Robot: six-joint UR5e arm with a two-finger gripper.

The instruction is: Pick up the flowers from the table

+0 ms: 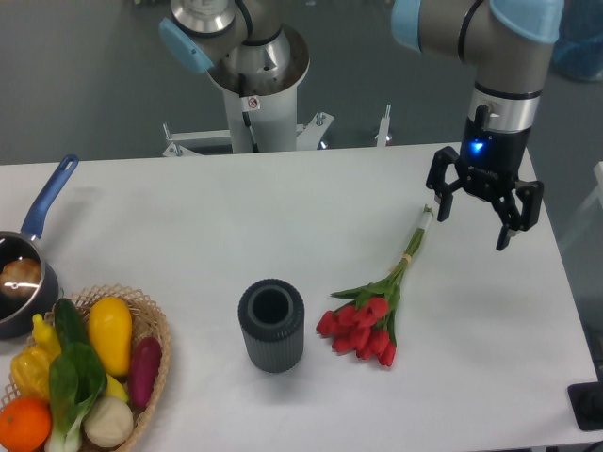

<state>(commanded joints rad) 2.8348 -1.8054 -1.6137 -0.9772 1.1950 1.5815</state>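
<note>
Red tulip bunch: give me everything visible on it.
The bunch of red tulips lies flat on the white table, untouched. Red closed blooms cluster at the near end, right of the ribbed dark grey vase and apart from it. A few green leaves spread just above the blooms. The thin green stems, bound together, run diagonally up and right; their pale tip ends beside the open black two-finger gripper, which hovers without contact. Looks artificial, though material is unclear.

Gripper [474, 224] downward, jaws spread, empty
</note>
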